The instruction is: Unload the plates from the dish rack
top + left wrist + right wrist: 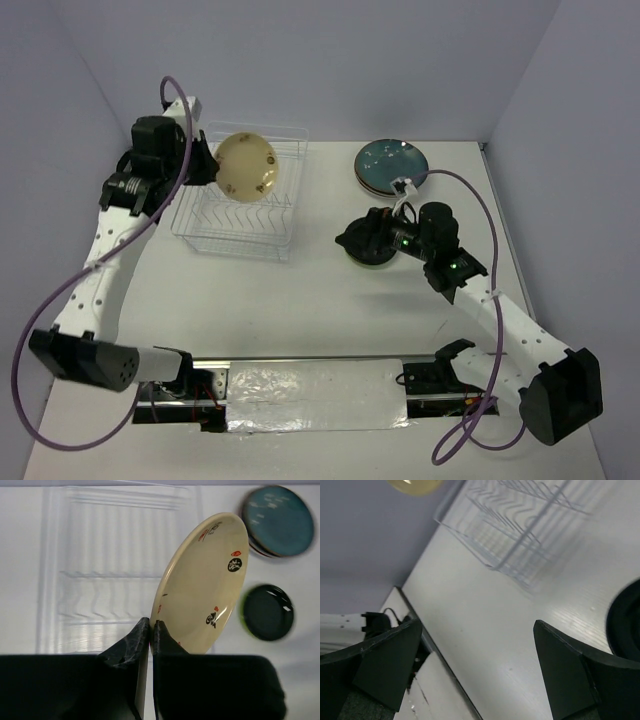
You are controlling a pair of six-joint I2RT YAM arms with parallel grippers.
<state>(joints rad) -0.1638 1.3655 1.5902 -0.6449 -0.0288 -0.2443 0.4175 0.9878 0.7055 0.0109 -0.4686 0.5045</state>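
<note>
My left gripper (151,627) is shut on the rim of a tan plate (205,585) with small red and black marks. It holds the plate tilted on edge above the dish rack (100,570), whose tines look bare. From above, the left gripper (205,165) holds the tan plate (246,167) over the rack (240,225). A stack of plates with a dark teal one on top (392,163) lies at the back right. My right gripper (354,243) is open and empty (477,625), high above a dark plate with a lime green rim (267,612) on the table.
Purple cables loop from both arms. A foil-covered strip (315,395) lies between the arm bases at the near edge. Grey walls close in the table at the back and sides. The rack (520,520) shows at the top of the right wrist view.
</note>
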